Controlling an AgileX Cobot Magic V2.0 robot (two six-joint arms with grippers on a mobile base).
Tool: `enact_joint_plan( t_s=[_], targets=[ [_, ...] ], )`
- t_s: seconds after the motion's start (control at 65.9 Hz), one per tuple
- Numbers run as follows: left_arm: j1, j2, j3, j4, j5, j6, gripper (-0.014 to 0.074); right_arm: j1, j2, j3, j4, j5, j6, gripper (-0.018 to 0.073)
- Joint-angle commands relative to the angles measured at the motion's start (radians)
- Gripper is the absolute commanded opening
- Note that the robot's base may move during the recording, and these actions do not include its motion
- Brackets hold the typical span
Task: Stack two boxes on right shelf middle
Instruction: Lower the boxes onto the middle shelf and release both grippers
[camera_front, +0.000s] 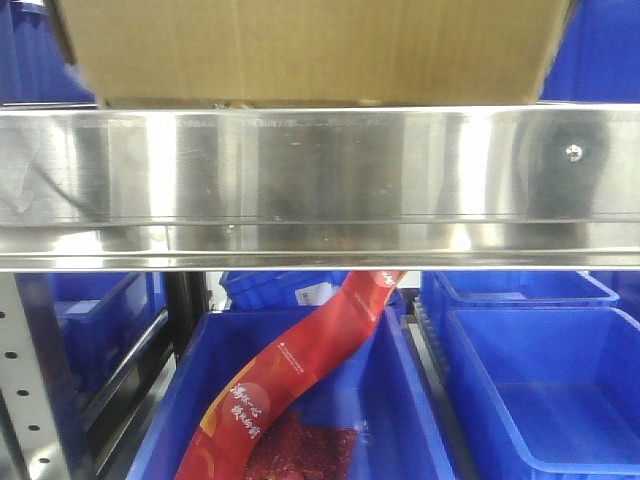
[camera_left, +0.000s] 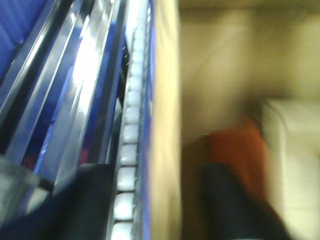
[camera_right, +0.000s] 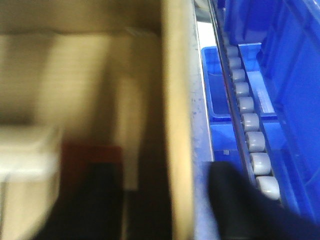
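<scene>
Left gripper (camera_left: 165, 200) and right gripper (camera_right: 170, 200) are each straddling a side wall of the plain brown cardboard box (camera_front: 310, 50), fingers inside and out, clamping it as it is sitting on the steel shelf (camera_front: 320, 180).

Both grippers (camera_left: 155, 210) (camera_right: 165, 205) astride box walls

Box (camera_front: 310, 50): plain brown corrugated cardboard, large; only its lower part is in view. It sits upright on the shelf (camera_front: 300, 180), bottom edge along the top of the front rail. Shelf: stainless steel, with a wide mirror-like front rail running level across the view, one small screw (camera_front: 573, 152) near its right end, and a perforated grey upright (camera_front: 25, 390) below left.
</scene>
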Motion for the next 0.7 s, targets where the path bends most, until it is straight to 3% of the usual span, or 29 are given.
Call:
enact_joint_plan(
  t_s=[0.0,0.394,0.5,0.607,0.652,0.682],
  targets=[
    [0.006,-0.002,-0.007,0.008,-0.025,-0.002,0.0394,-0.006,-0.004,-0.007,-0.004,0.005,-0.001,0.0363],
    [0.006,-0.038,-0.039,0.008,-0.026,-0.002,0.0391,-0.006,-0.012,-0.102,-0.004,0.081,-0.032,0.036],
    [0.006,-0.064,-0.039,0.004,-0.022,-0.002,0.0349,-0.006,-0.031,-0.102,-0.004,0.096,-0.055,0.034],
    [0.006,-0.082,-0.039,-0.017,-0.012,-0.002,0.0183,-0.006,-0.059,-0.102,-0.004,0.096,-0.062,0.0167],
    [0.006,-0.086,-0.039,-0.024,0.0,0.0,0.009,-0.006,-0.069,-0.102,-0.004,0.101,-0.072,0.006],
    [0.006,-0.086,-0.039,-0.029,0.018,0.003,0.0006,-0.006,-0.077,-0.099,-0.004,0.111,-0.072,-0.0059]
  ],
)
